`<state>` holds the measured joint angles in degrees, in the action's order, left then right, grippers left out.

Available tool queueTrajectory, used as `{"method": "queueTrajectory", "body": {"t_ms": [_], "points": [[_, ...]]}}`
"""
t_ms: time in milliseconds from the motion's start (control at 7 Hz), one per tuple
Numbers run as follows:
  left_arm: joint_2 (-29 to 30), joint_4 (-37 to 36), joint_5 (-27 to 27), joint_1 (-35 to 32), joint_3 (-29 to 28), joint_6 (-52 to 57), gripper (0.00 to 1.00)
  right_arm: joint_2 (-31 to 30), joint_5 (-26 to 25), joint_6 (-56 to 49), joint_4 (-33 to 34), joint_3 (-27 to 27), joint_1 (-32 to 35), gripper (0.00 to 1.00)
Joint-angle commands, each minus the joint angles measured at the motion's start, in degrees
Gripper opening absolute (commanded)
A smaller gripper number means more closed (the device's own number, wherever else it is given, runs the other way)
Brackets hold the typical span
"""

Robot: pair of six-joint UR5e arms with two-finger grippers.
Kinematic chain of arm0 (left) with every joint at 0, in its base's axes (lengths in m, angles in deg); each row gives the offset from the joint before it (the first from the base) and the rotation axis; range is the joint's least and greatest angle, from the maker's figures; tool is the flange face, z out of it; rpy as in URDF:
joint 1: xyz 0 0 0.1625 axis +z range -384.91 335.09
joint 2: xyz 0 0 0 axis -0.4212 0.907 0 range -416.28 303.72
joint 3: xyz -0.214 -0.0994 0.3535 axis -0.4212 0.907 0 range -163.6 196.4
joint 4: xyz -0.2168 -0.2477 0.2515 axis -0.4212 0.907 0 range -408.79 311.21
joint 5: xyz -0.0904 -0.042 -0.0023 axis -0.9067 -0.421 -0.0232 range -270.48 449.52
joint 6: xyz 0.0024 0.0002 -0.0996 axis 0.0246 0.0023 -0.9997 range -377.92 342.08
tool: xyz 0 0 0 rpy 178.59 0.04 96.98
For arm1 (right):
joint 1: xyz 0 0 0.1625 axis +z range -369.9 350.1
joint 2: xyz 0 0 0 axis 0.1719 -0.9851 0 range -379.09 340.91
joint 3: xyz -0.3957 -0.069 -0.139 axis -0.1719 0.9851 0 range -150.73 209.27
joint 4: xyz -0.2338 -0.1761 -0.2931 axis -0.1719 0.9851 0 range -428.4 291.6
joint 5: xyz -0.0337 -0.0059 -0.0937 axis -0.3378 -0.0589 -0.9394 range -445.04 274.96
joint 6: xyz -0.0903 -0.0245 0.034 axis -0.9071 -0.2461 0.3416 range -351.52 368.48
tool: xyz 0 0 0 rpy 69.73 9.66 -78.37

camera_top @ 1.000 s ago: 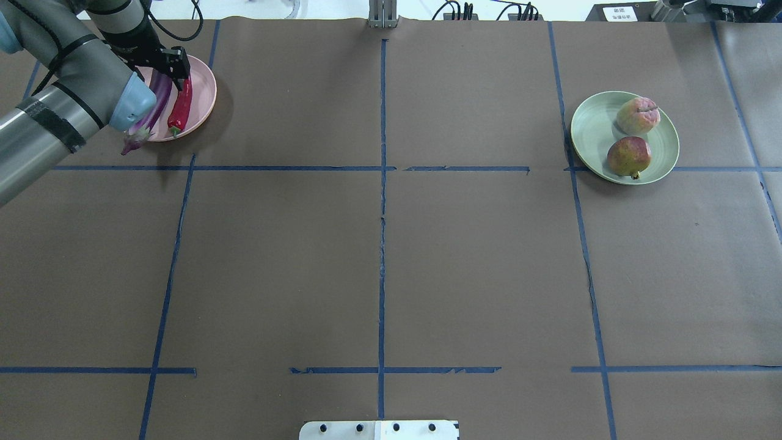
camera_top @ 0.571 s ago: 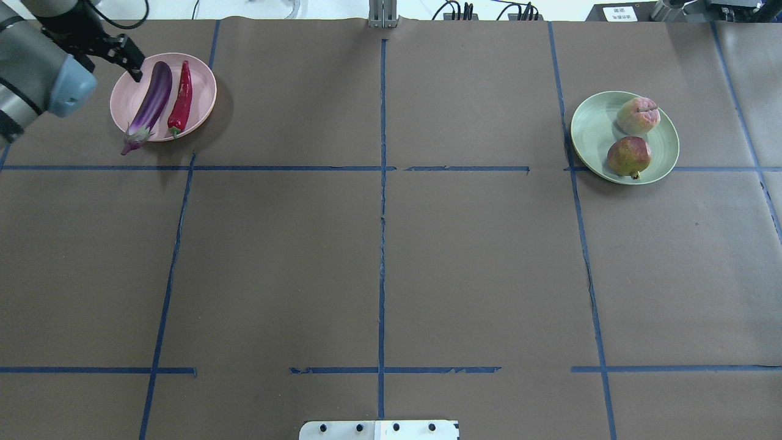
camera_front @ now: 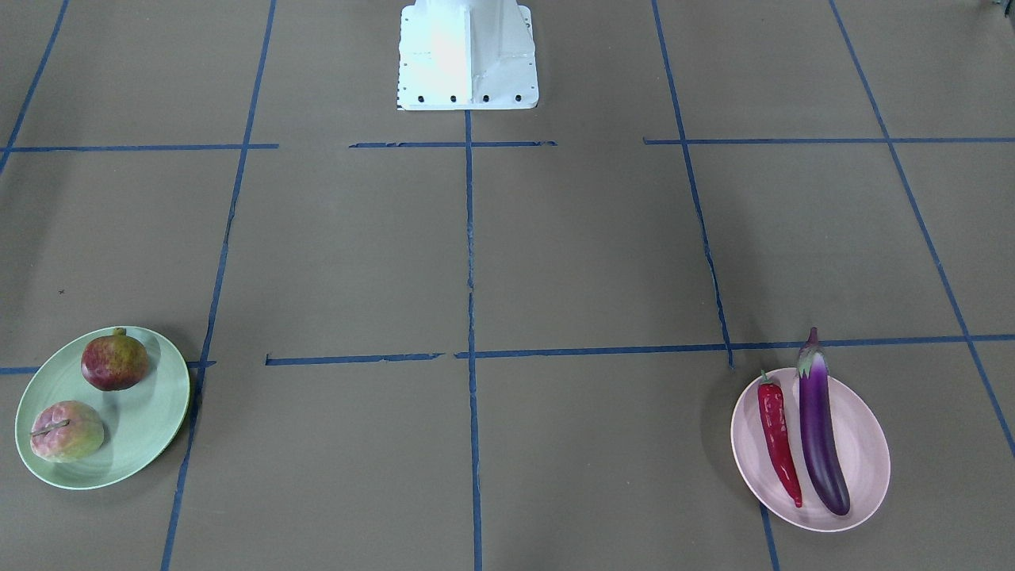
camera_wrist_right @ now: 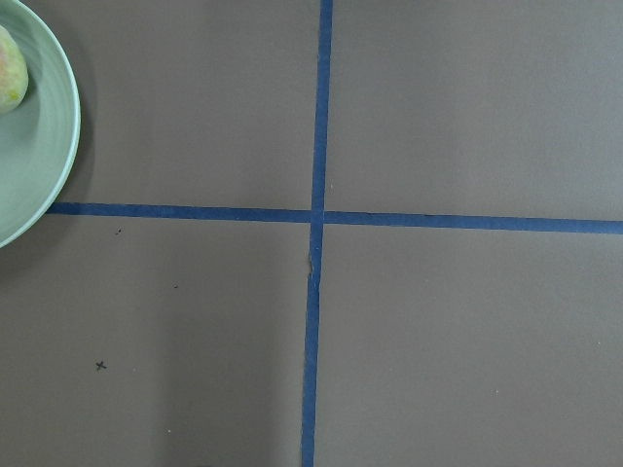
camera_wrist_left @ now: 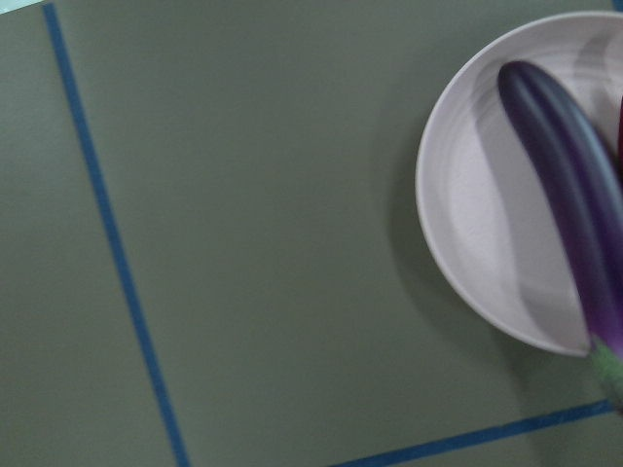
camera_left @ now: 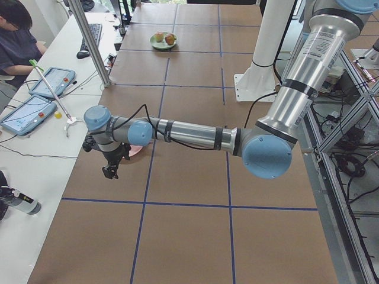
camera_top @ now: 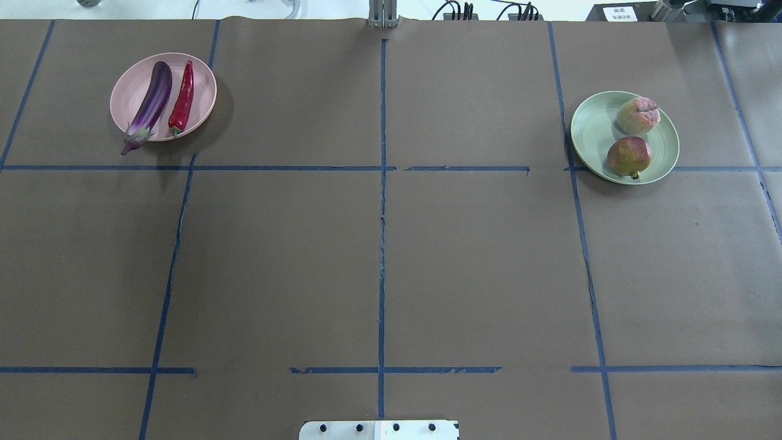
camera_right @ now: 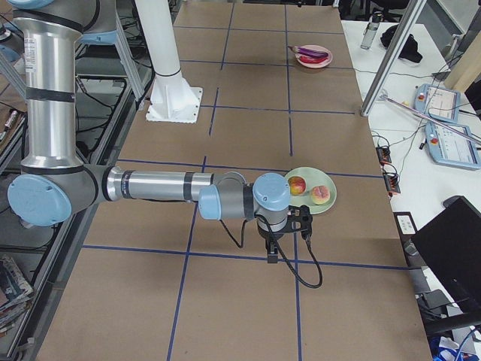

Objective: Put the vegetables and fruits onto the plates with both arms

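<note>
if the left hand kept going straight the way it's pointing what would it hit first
Most likely the bare table. The left hand points down, and its wrist view is centred on brown paper, with the pink plate off to one side. Height is hard to judge.

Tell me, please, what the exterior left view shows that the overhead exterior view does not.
Only exterior left: the left arm stretched over the table, the left gripper hanging near the pink plate, and a seated operator. Only overhead: the eggplant and chili pepper side by side on that plate, which the arm mostly hides in the side view. Both: the green plate holding the pomegranate and peach.
</note>
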<state>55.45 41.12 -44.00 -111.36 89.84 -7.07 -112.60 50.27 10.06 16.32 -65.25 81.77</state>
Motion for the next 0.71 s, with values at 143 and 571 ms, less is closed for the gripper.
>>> {"method": "queueTrajectory", "body": {"t_ms": [143, 571], "points": [[-9.7, -18.8, -1.0, -5.8, 15.4, 4.1, 1.00, 0.0, 0.0, 0.0, 0.0, 0.0, 0.0, 1.00], [-15.9, -17.6, -1.0, -5.8, 21.6, 4.7, 1.00, -0.1, 0.0, -0.3, -0.1, -0.1, 0.0, 1.00]]}}
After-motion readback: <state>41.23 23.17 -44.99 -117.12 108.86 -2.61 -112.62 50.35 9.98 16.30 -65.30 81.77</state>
